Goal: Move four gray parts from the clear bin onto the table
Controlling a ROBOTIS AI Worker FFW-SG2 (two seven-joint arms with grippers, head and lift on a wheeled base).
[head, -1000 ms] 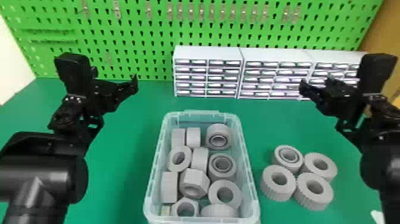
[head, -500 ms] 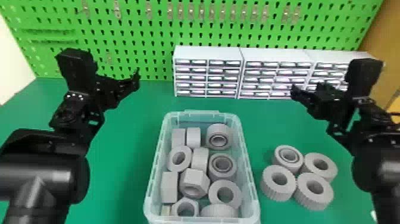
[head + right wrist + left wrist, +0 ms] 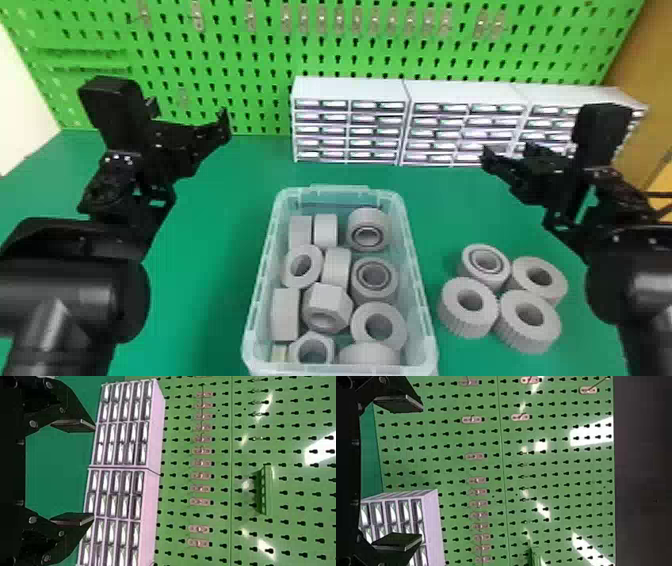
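Right now, both your grippers are empty: the left gripper (image 3: pixel 189 115) has its fingers spread wide, and the right gripper (image 3: pixel 508 150) has its fingers wide apart too. You have the clear bin (image 3: pixel 423 312) in the middle of the green desk (image 3: pixel 210 260), with gray nuts and rings (image 3: pixel 327 309) lying inside, some flat, others on edge. To the bin's right, you'll see four gray rings (image 3: pixel 531 332) bunched together on the desk, outside the bin. Beyond them, white drawer units (image 3: pixel 350 90) stand before the green pegboard (image 3: pixel 240 65).
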